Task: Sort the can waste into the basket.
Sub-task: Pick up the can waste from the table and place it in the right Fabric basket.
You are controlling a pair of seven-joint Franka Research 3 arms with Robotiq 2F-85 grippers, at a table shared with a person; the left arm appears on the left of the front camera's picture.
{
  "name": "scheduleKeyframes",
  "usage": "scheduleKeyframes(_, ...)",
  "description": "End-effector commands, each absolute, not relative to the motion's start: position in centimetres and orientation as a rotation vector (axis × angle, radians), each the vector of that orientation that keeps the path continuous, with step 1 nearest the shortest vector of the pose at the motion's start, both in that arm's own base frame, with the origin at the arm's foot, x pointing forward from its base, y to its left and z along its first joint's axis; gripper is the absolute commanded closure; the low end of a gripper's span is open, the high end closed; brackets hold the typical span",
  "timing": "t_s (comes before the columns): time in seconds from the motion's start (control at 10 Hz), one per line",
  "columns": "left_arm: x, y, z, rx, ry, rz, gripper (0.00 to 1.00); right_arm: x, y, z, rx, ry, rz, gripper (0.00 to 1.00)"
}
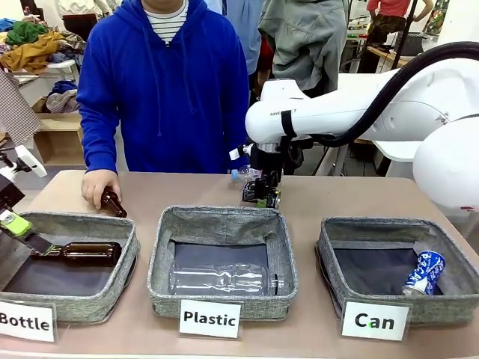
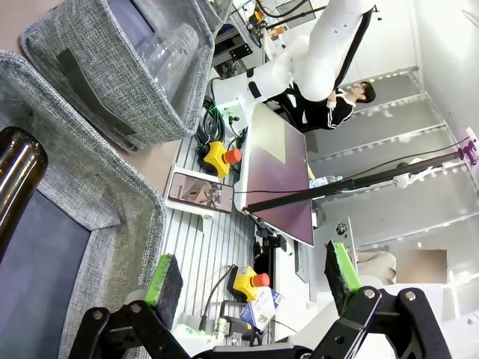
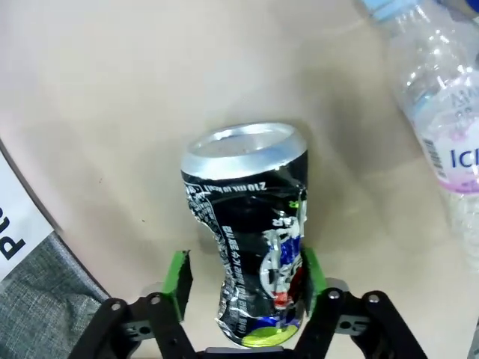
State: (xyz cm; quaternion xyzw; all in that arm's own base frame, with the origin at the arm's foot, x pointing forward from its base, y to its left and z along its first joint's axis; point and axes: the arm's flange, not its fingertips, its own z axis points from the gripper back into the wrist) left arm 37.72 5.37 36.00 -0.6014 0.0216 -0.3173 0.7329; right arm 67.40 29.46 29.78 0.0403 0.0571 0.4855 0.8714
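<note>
Right wrist view: your right gripper point(image 3: 245, 278) straddles the dented black can point(image 3: 247, 217) on the table point(image 3: 112, 112), jaws closing | left gripper point(image 2: 251, 263) gapes empty | blue can point(image 1: 424, 273) lies in the Can basket point(image 1: 443, 305)

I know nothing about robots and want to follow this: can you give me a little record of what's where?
Black can: on the table, inside the robot's right hand, gap on one side
Blue can: lying in the Can basket
Robot's left hand: open, empty
Person's hand: on a brown bottle
</note>
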Motion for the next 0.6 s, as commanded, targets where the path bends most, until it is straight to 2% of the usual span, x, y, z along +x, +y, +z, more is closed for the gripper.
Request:
scheduleKeyframes(0.0, 37.3, 5.4, 36.0, -1.327, 0.039, -0.716, 0.0, 68.4, 29.9, 30.3, 0.037, 0.139, 0.995, 0.63)
scheduleKeyframes(0.1, 37.3, 5.4, 36.0, -1.327, 0.039, -0.716, 0.0, 68.4, 29.9, 30.4, 0.036, 0.144, 0.996, 1.0)
scheduleKeyframes(0.5, 37.3, 5.4, 36.0, -1.327, 0.039, -0.716, 0.0, 67.1, 28.4, 33.0, 0.029, 0.171, 1.053, 1.0)
